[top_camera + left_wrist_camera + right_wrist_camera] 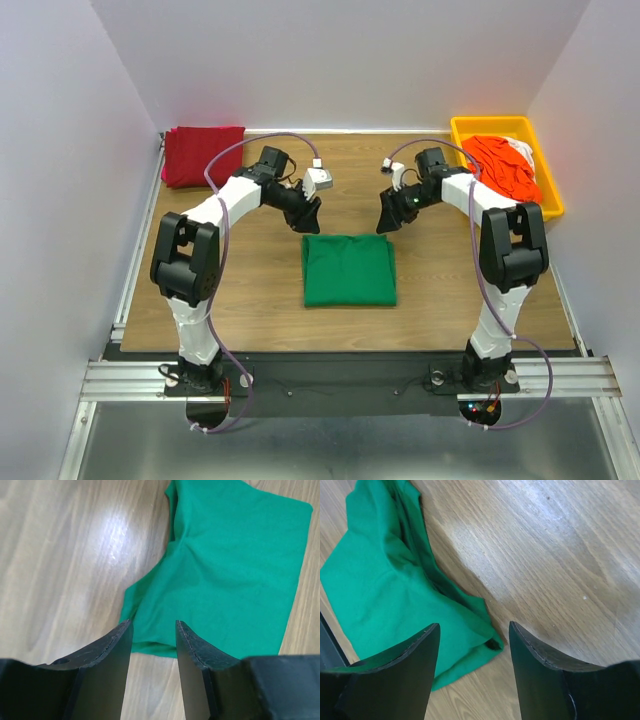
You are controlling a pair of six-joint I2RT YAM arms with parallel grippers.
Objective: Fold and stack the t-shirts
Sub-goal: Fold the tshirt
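Only overhead, red t-shirt point(203, 155) and orange t-shirt point(503, 165) (wrist views: green t-shirt point(235, 565))

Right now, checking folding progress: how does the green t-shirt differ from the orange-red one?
The green t-shirt is folded into a flat rectangle; the orange-red t-shirt is a crumpled heap. The green t-shirt lies on the wooden table; the orange-red t-shirt sits in the yellow tray at far right. Both are plain cloth.
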